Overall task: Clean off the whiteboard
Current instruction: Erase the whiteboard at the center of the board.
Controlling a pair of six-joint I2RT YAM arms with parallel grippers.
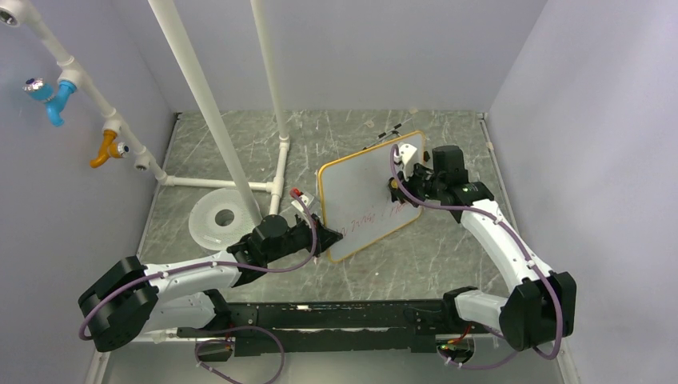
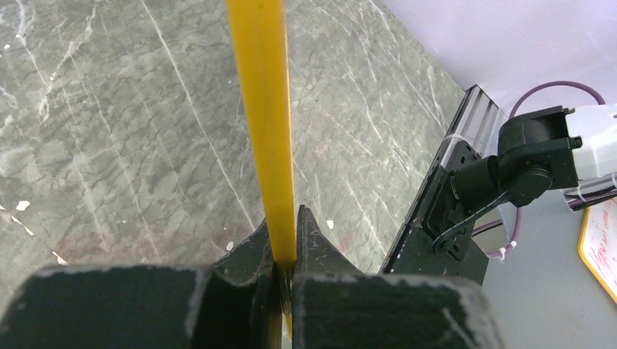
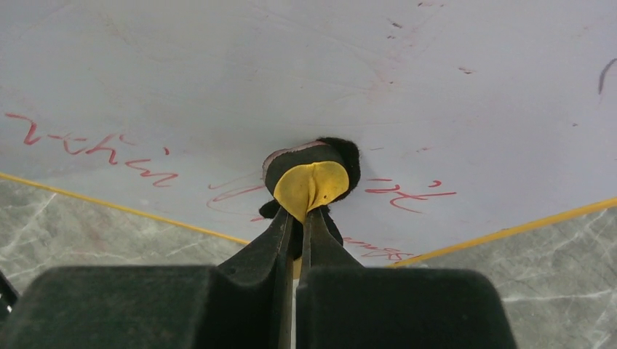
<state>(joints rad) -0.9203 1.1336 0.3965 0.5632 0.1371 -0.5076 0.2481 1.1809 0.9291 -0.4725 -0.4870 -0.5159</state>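
Note:
The whiteboard (image 1: 360,188), white with an orange-tan frame, is tilted up off the table near the middle. Red scrawl (image 1: 376,214) runs along its lower part. My left gripper (image 1: 321,238) is shut on the board's lower left edge; in the left wrist view the yellow frame strip (image 2: 262,109) runs up from between my closed left gripper (image 2: 284,243). My right gripper (image 1: 394,186) is shut on a yellow and black eraser (image 3: 313,178) and presses it against the board face (image 3: 218,65). Red writing (image 3: 94,145) lies on both sides of the eraser.
A white pipe frame (image 1: 280,160) stands at back left, with a round white disc (image 1: 217,218) at its foot. A small red-tipped part of my left wrist mount shows by the board's left edge, and dark bits (image 1: 392,130) behind it. Enclosure walls close in. Another orange-framed board corner (image 2: 600,240) shows past the table's near edge.

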